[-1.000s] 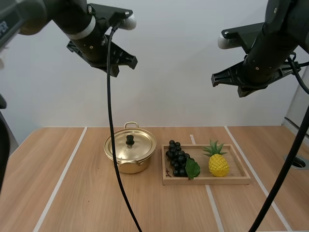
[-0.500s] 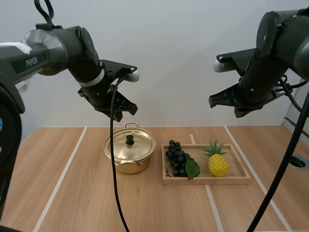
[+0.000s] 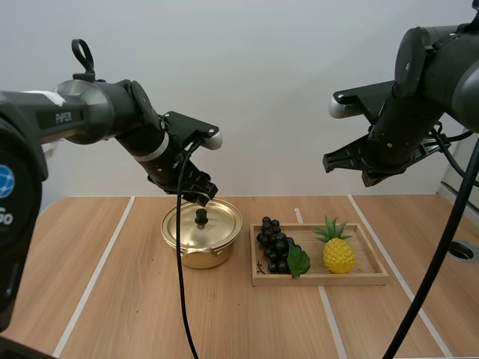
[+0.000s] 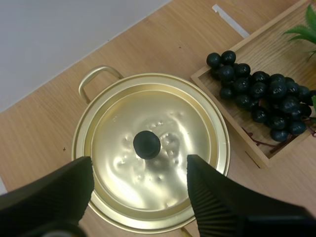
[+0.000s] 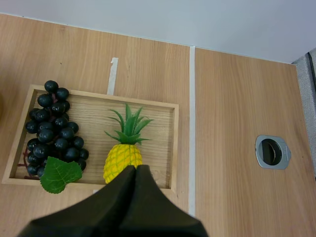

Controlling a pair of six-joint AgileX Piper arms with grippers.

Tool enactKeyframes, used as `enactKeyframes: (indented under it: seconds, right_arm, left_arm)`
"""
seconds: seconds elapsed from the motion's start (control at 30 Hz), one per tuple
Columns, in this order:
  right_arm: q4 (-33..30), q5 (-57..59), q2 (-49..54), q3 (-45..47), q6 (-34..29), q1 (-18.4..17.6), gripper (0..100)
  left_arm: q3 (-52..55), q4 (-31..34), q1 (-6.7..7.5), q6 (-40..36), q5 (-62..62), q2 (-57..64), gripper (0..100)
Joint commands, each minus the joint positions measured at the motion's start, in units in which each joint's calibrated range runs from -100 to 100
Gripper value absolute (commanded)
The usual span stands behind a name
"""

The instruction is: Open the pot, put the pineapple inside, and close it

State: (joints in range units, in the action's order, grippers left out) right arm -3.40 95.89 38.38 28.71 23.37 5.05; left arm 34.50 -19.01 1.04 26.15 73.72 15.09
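Pot, tray on taped wooden table

gold pot, black knob; yellow pineapple; black grapes, green leaf.

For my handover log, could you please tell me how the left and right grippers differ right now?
The left gripper has its fingers apart; the right gripper has them together. The left gripper hangs close over the lid knob; the right gripper is high above the tray with the pineapple. Both hold nothing.
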Motion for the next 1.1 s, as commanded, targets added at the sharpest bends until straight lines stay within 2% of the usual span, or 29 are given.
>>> enactKeyframes:
  seconds: [0.0, 0.27, 0.7, 1.07]
  right_arm:
    - [0.15, -1.49, 0.28, 0.14, 0.47, 0.21, 0]
    - [0.15, -1.49, 0.28, 0.14, 0.47, 0.21, 0]
    - [0.61, -2.18, 0.28, 0.14, 0.47, 0.21, 0]
    - [1.20, -2.87, 0.28, 0.14, 1.67, 0.21, 0]
  left_arm:
    - [0.41, -1.11, 0.21, 0.49, -2.37, -2.39, 90]
    - [0.41, -2.18, 0.21, 1.54, -3.58, -8.82, 90]
    - [0.41, -6.11, 0.35, 4.90, -8.81, -11.35, 90]
    - [0.41, -6.69, 0.35, 5.83, -10.70, -15.16, 90]
